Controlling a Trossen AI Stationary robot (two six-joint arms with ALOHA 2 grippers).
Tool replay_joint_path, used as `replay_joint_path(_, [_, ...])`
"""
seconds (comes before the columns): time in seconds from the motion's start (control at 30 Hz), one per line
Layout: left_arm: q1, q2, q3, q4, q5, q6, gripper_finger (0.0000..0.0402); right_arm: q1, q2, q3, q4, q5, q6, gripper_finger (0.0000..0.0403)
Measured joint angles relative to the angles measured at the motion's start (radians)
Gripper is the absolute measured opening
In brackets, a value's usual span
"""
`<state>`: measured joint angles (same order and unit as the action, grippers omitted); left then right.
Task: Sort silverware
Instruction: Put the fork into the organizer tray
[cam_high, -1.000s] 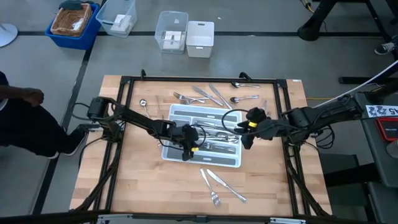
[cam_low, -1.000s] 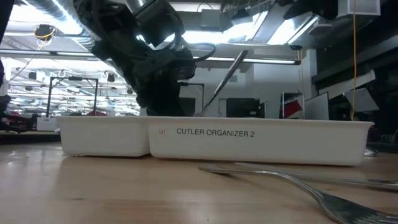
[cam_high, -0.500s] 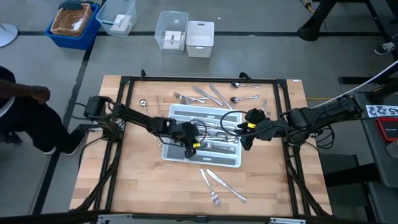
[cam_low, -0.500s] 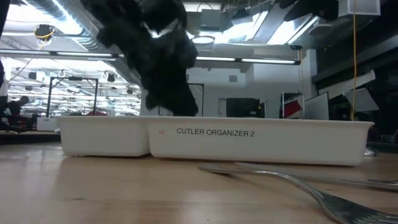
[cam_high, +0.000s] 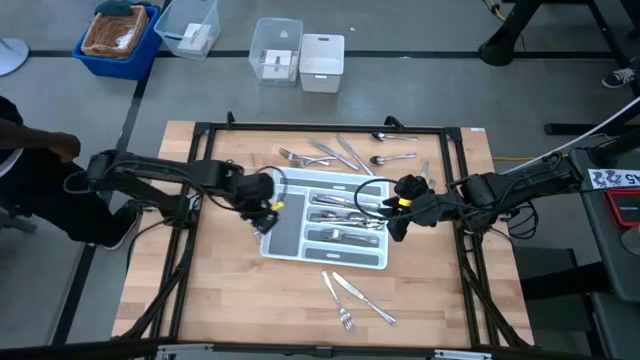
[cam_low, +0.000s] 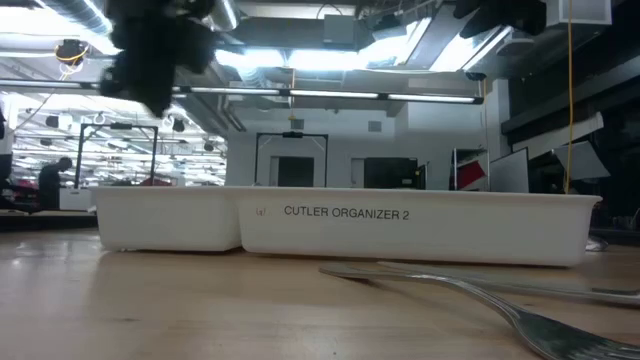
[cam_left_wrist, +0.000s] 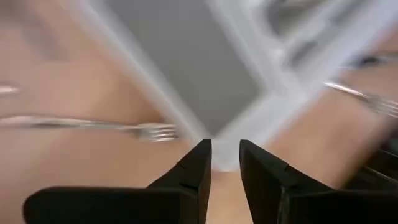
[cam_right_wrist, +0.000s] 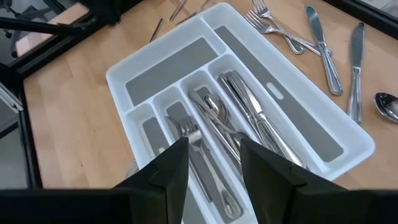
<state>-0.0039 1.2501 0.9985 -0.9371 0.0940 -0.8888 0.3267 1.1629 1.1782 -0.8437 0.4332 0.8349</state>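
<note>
High view: loose silverware (cam_high: 350, 152) around tray (cam_high: 283, 243)

Shiny silver forks, spoons and knives (cam_right_wrist: 239, 115) lie flat, sorted lengthwise in a white tray's compartments. More silverware (cam_high: 335, 152) lies scattered beyond the tray; two pieces (cam_high: 352, 299) lie loose before it.

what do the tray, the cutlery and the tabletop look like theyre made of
Tray: looks like moulded white plastic with matte grey compartment floors; smooth rounded walls, no shine. Silverware: polished metal, probably steel, given its bright mirror-like glints. Tabletop: pale wood, with visible plank seams and grain, apparently a butcher-block surface.
</note>
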Motion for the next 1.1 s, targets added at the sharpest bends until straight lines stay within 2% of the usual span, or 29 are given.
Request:
replay_joint_path(0.1, [0.032,-0.027,-0.004,-0.093,-0.156,-0.048,0.0072,0.0,0.0,0.0,-0.01,0.0,-0.001,0.0147])
replay_joint_path(0.2, [0.101,-0.036,-0.04,-0.09,-0.238,-0.046,0.0072,0.0,0.0,0.0,-0.026,0.0,-0.001,0.0147])
replay_joint_path(0.43, [0.264,0.008,-0.196,0.098,-0.248,0.032,0.0072,0.0,0.0,0.0,-0.052,0.0,-0.002,0.0147])
replay_joint_path(0.63, [0.345,0.043,-0.262,0.279,-0.247,0.116,0.0072,0.0,0.0,0.0,-0.05,0.0,-0.003,0.0147])
replay_joint_path(0.8, [0.379,0.083,-0.272,0.293,-0.247,0.138,0.0072,0.0,0.0,0.0,-0.05,0.0,-0.003,0.0147])
replay_joint_path(1.1, [0.377,0.205,-0.272,0.295,-0.246,0.138,0.0072,0.0,0.0,0.0,-0.05,0.001,-0.003,0.0147])
